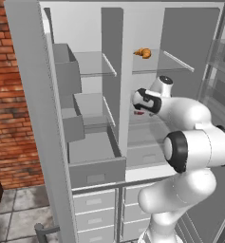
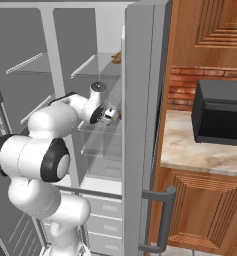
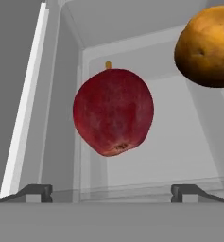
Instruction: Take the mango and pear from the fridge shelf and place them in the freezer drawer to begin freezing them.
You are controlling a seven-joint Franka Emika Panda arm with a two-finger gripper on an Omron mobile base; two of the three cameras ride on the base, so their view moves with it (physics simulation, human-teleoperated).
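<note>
inside the fridge's right half i have the gripper [image 3: 111, 193] level with the fridge shelf [image 3: 132, 191], jaws spread wide, holding nothing. dead ahead sits the dark red mango [image 3: 113, 111], with the orange-brown pear [image 3: 206, 46] farther right. down on the left, the freezer drawer [image 1: 96, 163] stands pulled out, ready to receive fruit.

We see flat, even, shadowless rendered light in all three views. The fridge interior [image 1: 85, 28] reads pale grey, without glare. The red fruit [image 3: 113, 112] and orange fruit [image 3: 208, 45] show soft shading, darker underneath. Edges look slightly soft and jagged; textures on the brick wall [image 1: 12, 95] blur a little.
</note>
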